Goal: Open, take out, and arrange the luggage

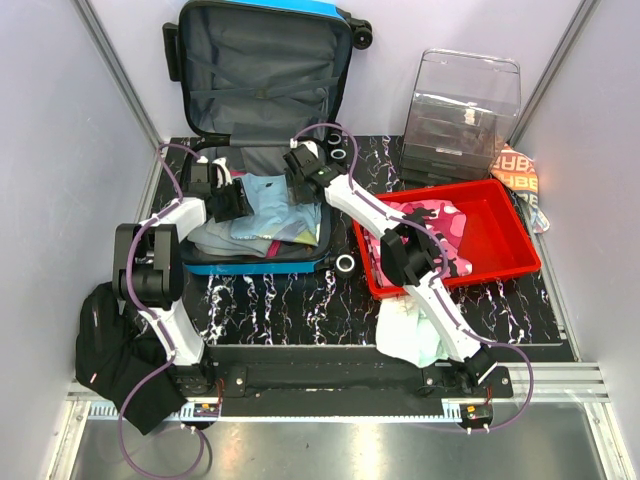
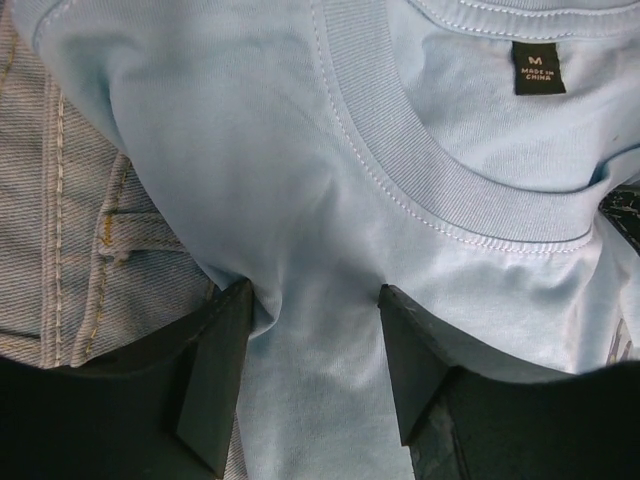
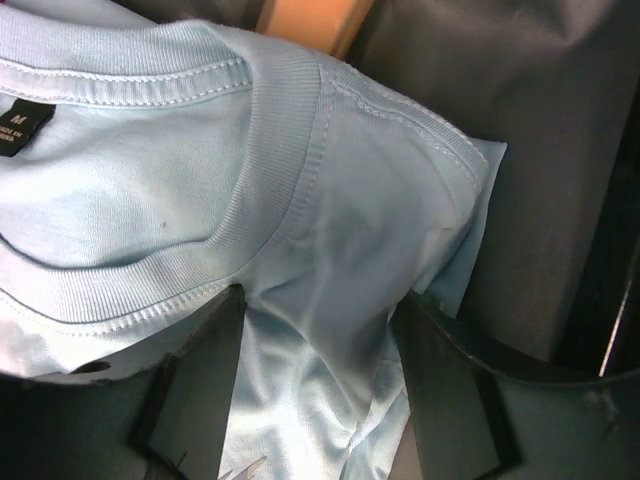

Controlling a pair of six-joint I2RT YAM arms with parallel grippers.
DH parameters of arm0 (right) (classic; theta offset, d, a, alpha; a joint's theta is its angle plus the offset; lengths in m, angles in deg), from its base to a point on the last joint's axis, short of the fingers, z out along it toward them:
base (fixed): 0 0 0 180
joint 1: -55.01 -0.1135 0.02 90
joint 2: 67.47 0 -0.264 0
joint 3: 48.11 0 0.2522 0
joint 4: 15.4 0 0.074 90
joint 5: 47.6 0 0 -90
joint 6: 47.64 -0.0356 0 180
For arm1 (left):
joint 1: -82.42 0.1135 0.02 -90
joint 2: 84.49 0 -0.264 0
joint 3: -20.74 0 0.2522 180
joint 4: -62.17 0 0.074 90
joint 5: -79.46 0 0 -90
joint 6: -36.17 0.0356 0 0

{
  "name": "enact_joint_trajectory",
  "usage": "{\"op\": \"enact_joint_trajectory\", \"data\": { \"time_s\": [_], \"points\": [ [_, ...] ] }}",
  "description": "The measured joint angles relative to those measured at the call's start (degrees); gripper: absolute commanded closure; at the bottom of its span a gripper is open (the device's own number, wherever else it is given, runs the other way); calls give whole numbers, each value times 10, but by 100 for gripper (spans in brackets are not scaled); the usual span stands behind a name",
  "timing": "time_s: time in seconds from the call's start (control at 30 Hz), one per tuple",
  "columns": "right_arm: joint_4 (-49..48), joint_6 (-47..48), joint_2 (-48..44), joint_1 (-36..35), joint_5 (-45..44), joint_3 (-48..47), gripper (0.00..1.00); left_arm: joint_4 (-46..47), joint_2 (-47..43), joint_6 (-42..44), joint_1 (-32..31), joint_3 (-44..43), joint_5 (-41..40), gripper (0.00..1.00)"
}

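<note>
The blue luggage (image 1: 300, 8) lies open at the back left, its grey-lined lid (image 1: 265, 75) propped up against the wall. A light blue T-shirt (image 1: 268, 200) lies on top of the clothes in its lower half. My left gripper (image 1: 232, 200) is at the shirt's left side and my right gripper (image 1: 300, 172) at its right shoulder. In the left wrist view the left gripper (image 2: 315, 290) stands open, its tips pressed into the shirt (image 2: 300, 150) below the collar, with pale jeans (image 2: 60, 200) beside it. The right gripper (image 3: 320, 297) is open astride the shoulder fabric (image 3: 350, 200).
A red tray (image 1: 500, 240) holding a pink patterned garment (image 1: 435, 225) sits right of the luggage. Behind it stands a clear drawer box (image 1: 462, 115). A wheel sits at the luggage's front corner. A black garment (image 1: 110, 350) hangs at the near left, a pale one (image 1: 410, 330) near the right base.
</note>
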State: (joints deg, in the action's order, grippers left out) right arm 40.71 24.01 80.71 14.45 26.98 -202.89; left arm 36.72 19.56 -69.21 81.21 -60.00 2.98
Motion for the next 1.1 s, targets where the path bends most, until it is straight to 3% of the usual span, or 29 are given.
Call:
{"op": "enact_joint_trajectory", "data": {
  "time_s": [0.1,0.23,0.5,0.8,1.1],
  "points": [
    [5,1,1,-1,-4,-3,30,1,1,-2,0,-1,0,43],
    [-12,23,-9,-20,-80,21,25,2,2,-2,0,-1,0,43],
    [-170,18,-144,-58,-179,282,27,22,2,-23,-2,9,5,43],
    [-150,19,-142,-59,-231,253,30,48,-5,-38,-4,29,9,43],
    [-137,-10,-142,-62,-244,264,40,52,-5,-42,-4,29,13,44]
  ]
}}
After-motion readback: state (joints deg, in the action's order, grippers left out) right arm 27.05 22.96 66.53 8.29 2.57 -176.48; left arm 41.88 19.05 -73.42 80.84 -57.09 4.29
